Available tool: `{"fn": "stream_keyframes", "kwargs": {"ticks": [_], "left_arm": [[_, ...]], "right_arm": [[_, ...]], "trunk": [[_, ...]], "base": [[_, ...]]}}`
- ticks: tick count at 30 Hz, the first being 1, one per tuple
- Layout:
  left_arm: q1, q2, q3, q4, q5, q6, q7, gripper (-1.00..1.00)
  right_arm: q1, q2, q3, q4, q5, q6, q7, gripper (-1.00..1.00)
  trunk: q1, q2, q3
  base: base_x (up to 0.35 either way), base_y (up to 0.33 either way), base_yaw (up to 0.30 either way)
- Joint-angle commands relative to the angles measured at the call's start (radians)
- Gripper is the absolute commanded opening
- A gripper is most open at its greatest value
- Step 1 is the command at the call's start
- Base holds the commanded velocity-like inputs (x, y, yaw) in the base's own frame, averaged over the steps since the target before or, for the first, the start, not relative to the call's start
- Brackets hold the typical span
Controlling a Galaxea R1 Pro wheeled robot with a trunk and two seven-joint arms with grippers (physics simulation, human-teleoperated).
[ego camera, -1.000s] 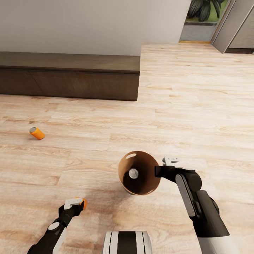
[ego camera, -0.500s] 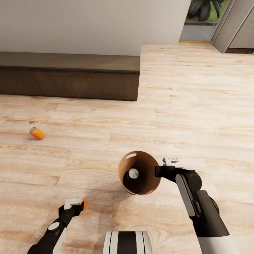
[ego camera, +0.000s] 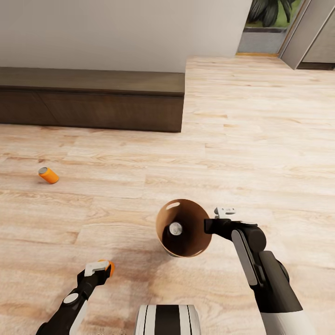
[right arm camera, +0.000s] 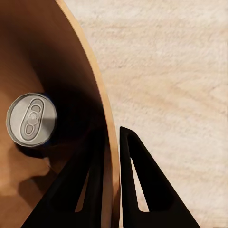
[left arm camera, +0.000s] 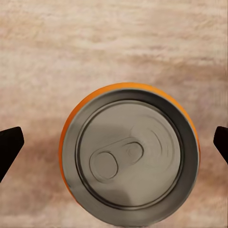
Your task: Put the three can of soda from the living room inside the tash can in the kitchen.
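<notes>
The left claw (ego camera: 103, 267) hung low over the wood floor (ego camera: 260, 139), and straight down its line sat an upright soda can (left arm camera: 129, 160), grey top facing the wrist camera, long axis running along the claw's approach. The two dark fingertips (left arm camera: 9, 147) stood wide on either side of the can, well clear of its wall, so the claw was open and held nothing. From the head view the can (ego camera: 111, 267) peeked out orange just past the fingers, with the left arm reaching forward and down from the shoulder.

Over on the right, the right claw (ego camera: 208, 227) was pinched on the rim of the trash can (ego camera: 164, 221), one finger (right arm camera: 88, 190) inside the brown wall, one outside, the forearm angled in from the robot's side. A second can (ego camera: 175, 228) stood at the bin's bottom. The third can (ego camera: 48, 175) stood upright far off to the left, short of the long dark cabinet (ego camera: 93, 100). The left arm looked best placed: drop and close.
</notes>
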Motion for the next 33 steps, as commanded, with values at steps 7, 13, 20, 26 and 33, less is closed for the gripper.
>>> {"fn": "stream_keyframes", "kwargs": {"ticks": [7, 13, 20, 26, 33], "left_arm": [[0.000, 0.000, 0.000, 0.000, 0.000, 0.000, 0.000, 1.00], [0.000, 0.000, 0.000, 0.000, 0.000, 0.000, 0.000, -1.00], [0.000, 0.000, 0.000, 0.000, 0.000, 0.000, 0.000, -1.00], [-0.001, 0.000, 0.000, 0.000, 0.000, 0.000, 0.000, -1.00], [0.000, 0.000, -0.001, 0.000, 0.000, 0.000, 0.000, -1.00]], "right_arm": [[0.000, 0.001, 0.000, -0.001, -0.026, 0.000, 0.005, -1.00], [0.000, 0.002, 0.000, -0.001, -0.026, 0.000, 0.005, -1.00], [-0.001, 0.002, 0.000, -0.001, -0.026, 0.000, 0.005, -1.00], [0.000, 0.003, 0.000, -0.001, -0.026, 0.000, 0.005, -1.00], [0.000, 0.003, 0.000, -0.001, -0.026, 0.000, 0.005, -1.00]], "trunk": [[0.000, 0.000, -0.004], [0.000, 0.000, -0.004], [0.000, 0.000, -0.004], [0.000, 0.000, -0.004], [-0.002, 0.001, 0.012]], "base": [[0.000, 0.000, 0.000], [0.000, 0.000, 0.000], [0.000, 0.000, 0.000], [0.000, 0.000, 0.000], [0.000, 0.000, 0.000]]}}
